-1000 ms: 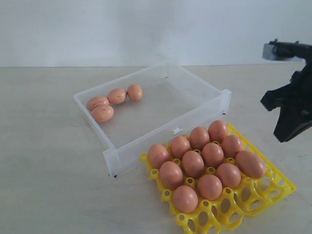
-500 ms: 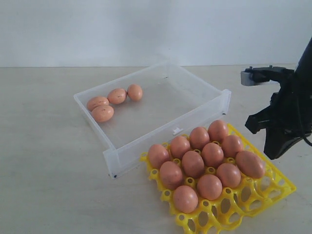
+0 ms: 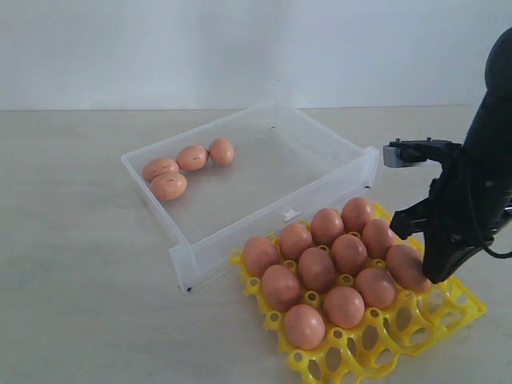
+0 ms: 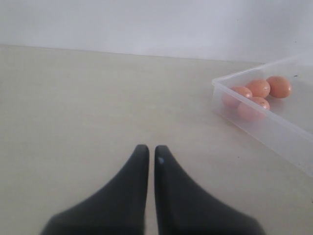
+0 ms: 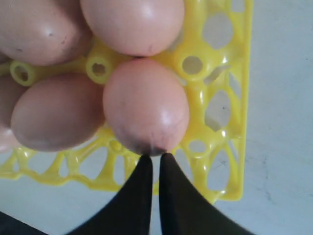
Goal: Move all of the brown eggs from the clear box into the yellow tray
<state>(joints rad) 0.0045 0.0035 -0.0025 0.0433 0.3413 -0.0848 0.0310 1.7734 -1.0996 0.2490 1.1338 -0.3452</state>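
Note:
Several brown eggs [image 3: 192, 157] lie in the far left corner of the clear box [image 3: 264, 232]. Several more fill the cups of the yellow tray [image 3: 448, 308] in front of it. My right gripper [image 3: 436, 276] hangs shut at the tray's right side. In the right wrist view its [image 5: 151, 156] tips meet the end of an egg [image 5: 146, 105] lying on the tray [image 5: 239, 122]. My left gripper [image 4: 148, 148] is shut and empty over bare table, with the box corner [image 4: 274, 129] and its eggs [image 4: 257, 88] off to one side. It is outside the exterior view.
The table is pale beige with a white wall behind. The box stands at an angle, its front latch tab [image 3: 291, 214] close to the tray's back row. The right arm's black body [image 3: 480, 184] rises above the tray's right edge.
My right arm has come down and to the left, from beside the tray to its rightmost egg, jaws shut throughout. That egg has been nudged a little.

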